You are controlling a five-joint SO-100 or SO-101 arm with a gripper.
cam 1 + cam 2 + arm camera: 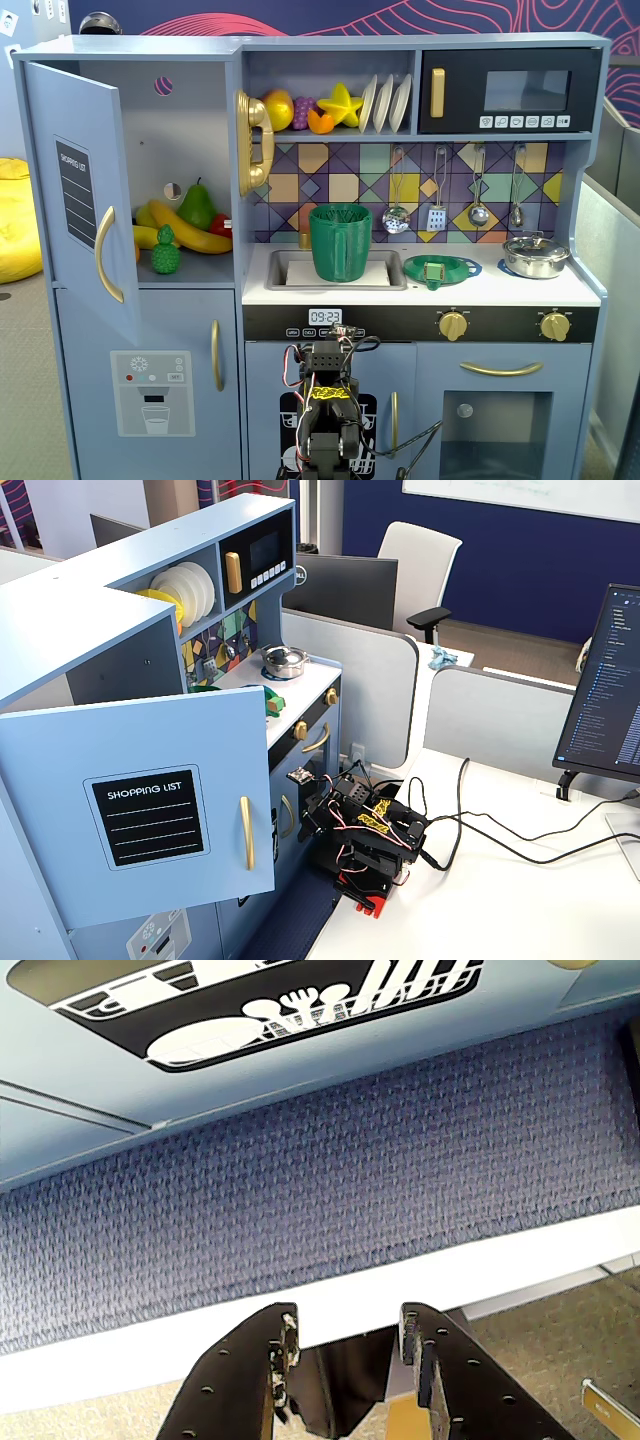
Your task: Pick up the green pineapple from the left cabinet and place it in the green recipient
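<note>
The green pineapple [166, 250] stands on the shelf of the left cabinet [185, 160], in front of the bananas and below the dark green pear [197, 207]. The cabinet door [82, 190] stands open; it also shows in a fixed view [140, 810]. The green recipient [340, 242] stands upright in the sink. My arm [325, 420] is folded low in front of the kitchen's lower doors, far below the pineapple. In the wrist view my gripper [348, 1325] is open and empty, pointing at the white table edge and blue-grey mat.
A flat green strainer-plate [441, 269] and a metal pot [535, 256] sit on the counter right of the sink. Toy fruit and plates fill the upper shelf [330, 105]. Cables [470, 820] trail across the white desk behind the arm.
</note>
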